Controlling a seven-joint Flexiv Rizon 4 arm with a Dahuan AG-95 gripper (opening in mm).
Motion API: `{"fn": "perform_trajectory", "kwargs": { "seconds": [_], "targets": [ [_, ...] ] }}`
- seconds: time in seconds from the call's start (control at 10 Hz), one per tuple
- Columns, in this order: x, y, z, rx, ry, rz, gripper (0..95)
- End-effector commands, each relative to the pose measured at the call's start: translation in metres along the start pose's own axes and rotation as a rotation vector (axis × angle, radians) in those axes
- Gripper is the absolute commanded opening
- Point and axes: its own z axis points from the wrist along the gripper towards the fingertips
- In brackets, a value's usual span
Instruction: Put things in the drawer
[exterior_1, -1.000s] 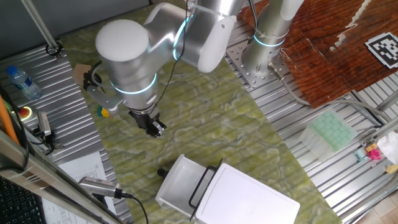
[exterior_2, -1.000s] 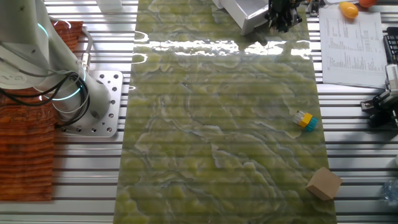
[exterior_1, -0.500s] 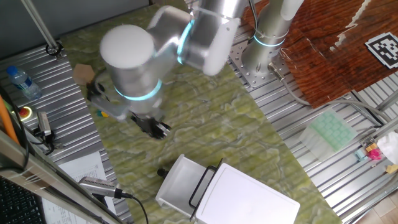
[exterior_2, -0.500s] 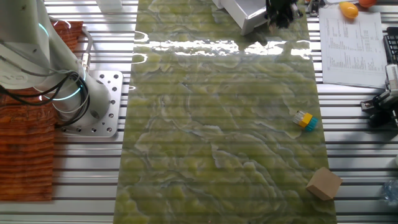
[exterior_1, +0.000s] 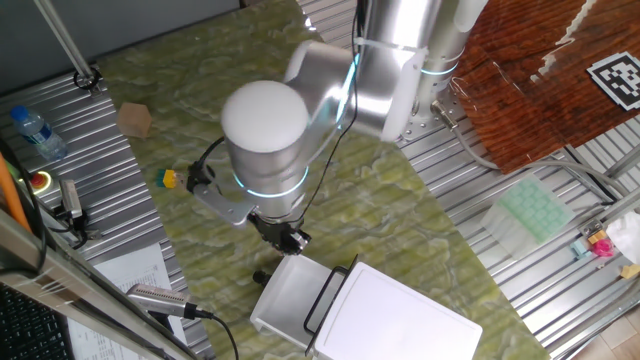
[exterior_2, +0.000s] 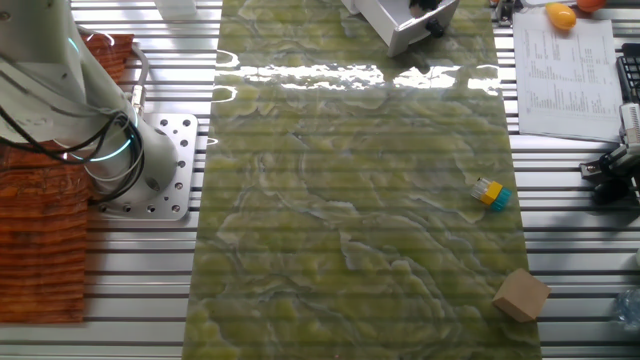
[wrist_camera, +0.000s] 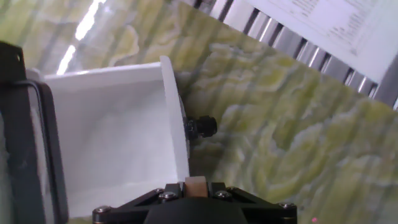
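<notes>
My gripper (exterior_1: 289, 239) hangs over the far left corner of the open white drawer (exterior_1: 283, 296). It is shut on the tiny tan-brown cube (wrist_camera: 195, 185), which shows between the jaws in the hand view. The drawer (wrist_camera: 112, 137) lies below and to the right of the cube and looks bare inside. Its black wire loop handle (exterior_1: 322, 293) lies towards the white box unit (exterior_1: 400, 318). The small black stubby piece (wrist_camera: 203, 127) is the knob on the drawer's front, also seen in one fixed view (exterior_1: 262, 276). In the other fixed view the drawer (exterior_2: 395, 22) is at the top edge.
A larger tan box (exterior_1: 134, 119) and a yellow-and-blue item (exterior_1: 169, 179) lie on the green mat far left; they also show in the other fixed view, box (exterior_2: 521, 295) and item (exterior_2: 489, 193). Papers (exterior_2: 563, 60), a bottle (exterior_1: 35, 131) and tools sit beside the mat.
The arm has swung from the middle of the mat towards the drawer. The gripper now hangs at the drawer's edge, still shut.
</notes>
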Motion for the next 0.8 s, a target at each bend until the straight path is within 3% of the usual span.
{"fn": "perform_trajectory", "kwargs": {
  "seconds": [0.1, 0.3, 0.4, 0.5, 0.6, 0.7, 0.8],
  "targets": [
    [-0.001, 0.003, 0.001, 0.027, 0.024, -0.021, 0.0],
    [-0.001, 0.003, 0.001, 0.025, 0.016, -0.086, 0.0],
    [-0.001, 0.007, 0.001, -0.004, 0.004, -0.063, 0.0],
    [-0.002, 0.013, 0.001, -0.014, -0.001, -0.042, 0.0],
    [-0.003, 0.033, 0.003, -0.012, -0.011, -0.010, 0.0],
    [-0.003, 0.041, 0.005, -0.009, -0.022, 0.008, 0.0],
    [-0.003, 0.045, 0.006, -0.028, -0.039, 0.008, 0.0]
  ]
}}
